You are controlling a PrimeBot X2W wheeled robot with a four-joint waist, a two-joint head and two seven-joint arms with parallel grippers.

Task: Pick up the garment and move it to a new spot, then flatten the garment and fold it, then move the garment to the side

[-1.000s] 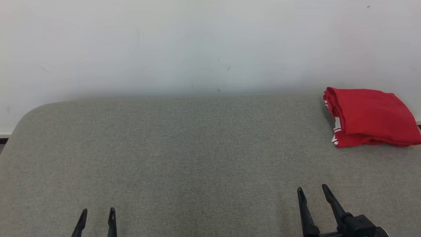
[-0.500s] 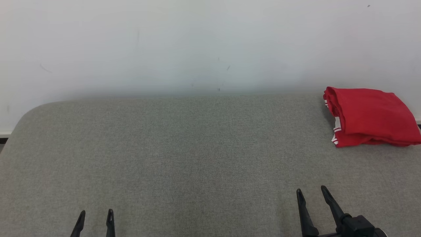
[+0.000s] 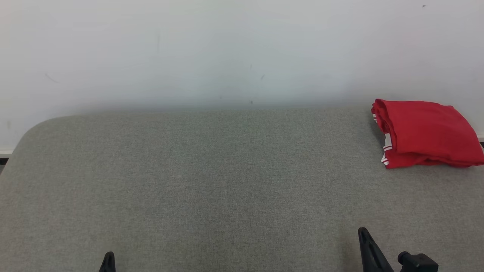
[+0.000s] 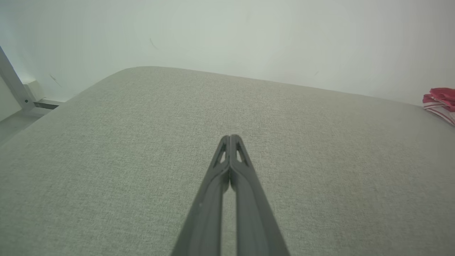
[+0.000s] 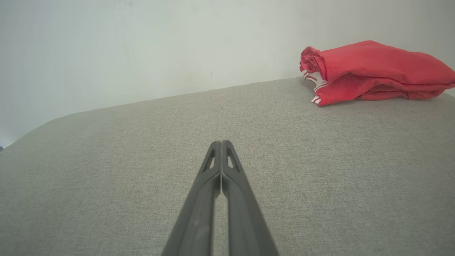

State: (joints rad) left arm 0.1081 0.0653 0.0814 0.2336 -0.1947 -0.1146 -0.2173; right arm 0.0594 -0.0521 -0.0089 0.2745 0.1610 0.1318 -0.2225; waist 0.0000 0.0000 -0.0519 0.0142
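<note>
The left gripper (image 4: pixel 230 137) has its two dark fingers pressed together tip to tip, with nothing between them. It hangs low over the near left part of the grey padded table (image 3: pixel 227 177). The right gripper (image 5: pixel 221 142) is pressed together in the same way and is also empty, over the near right part of the table.

Beyond both lies a wide stretch of bare cloth surface, with the pale wall (image 3: pixel 227 45) behind it. The red garment (image 3: pixel 423 132) rests at the far right of the table, close to the wall and well apart from both grippers. It is a folded bundle with a white-striped edge showing on its left side.

The folding and the move aside look done, so the step in hand is probably a clean finish. Doing it well means keeping both arms near and low, and away from the bundle so the layers are not disturbed. Whether the bundle's right edge overhangs the table cannot be told.
</note>
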